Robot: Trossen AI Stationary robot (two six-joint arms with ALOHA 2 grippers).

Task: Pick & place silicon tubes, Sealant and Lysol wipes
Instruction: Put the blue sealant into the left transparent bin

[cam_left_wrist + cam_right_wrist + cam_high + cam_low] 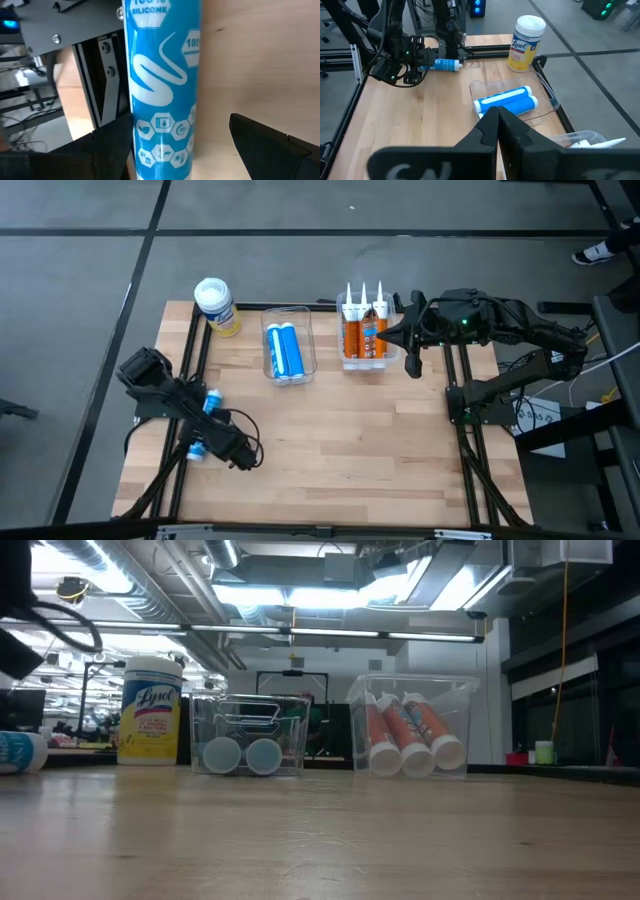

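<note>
A blue silicone tube (162, 90) lies on its side on the wooden table near its left edge (212, 402). My left gripper (180, 155) is open over it and slants down. One finger (112, 145) stands on each side of the tube, and I see no touch. The tube's end also shows in the low view (20, 752). The yellow Lysol wipes canister (215, 305) stands upright at the far left. Two more blue tubes lie in a clear bin (287, 350). Orange sealant tubes stand in a second clear bin (365, 330). My right gripper (497, 120) is shut and raised beside the sealant bin.
Black frame rails (190, 350) run along the table's left and right sides, close to the loose tube. Bare wood (340, 440) fills the middle and near part of the table. The two bins and the canister line the far edge.
</note>
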